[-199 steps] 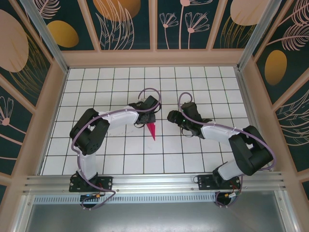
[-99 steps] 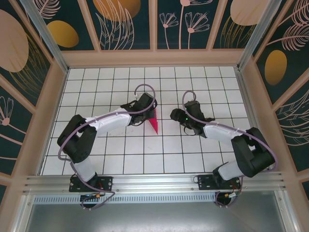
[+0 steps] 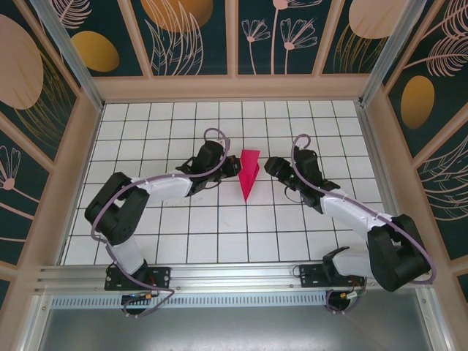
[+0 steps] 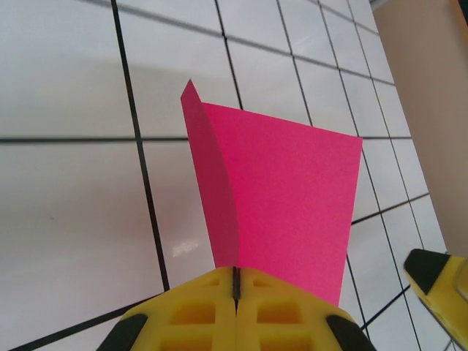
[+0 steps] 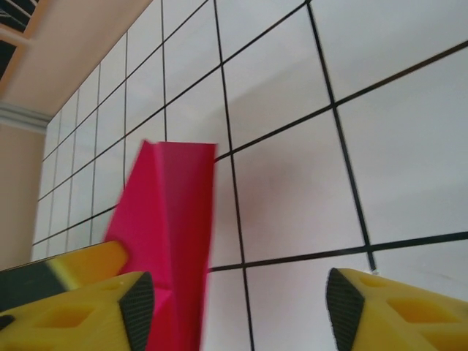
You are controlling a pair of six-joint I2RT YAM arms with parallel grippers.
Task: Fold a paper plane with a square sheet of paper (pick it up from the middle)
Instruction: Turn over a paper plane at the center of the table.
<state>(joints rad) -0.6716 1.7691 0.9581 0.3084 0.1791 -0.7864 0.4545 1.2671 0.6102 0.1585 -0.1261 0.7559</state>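
While the left jaws are pinched shut on the paper plane (image 3: 248,174) around mid-frame in the top view, pink tip aimed at the bottom edge, gridded counter (image 3: 183,219) underneath, right jaws wide open just beside it, holding nothing

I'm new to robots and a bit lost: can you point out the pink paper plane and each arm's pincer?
paper plane (image 3: 248,174): top view, middle of its pink body.
left pincer (image 4: 235,281): left wrist view, seam between its shut yellow fingertips.
right pincer (image 5: 238,307): right wrist view, gap between its yellow fingertips.
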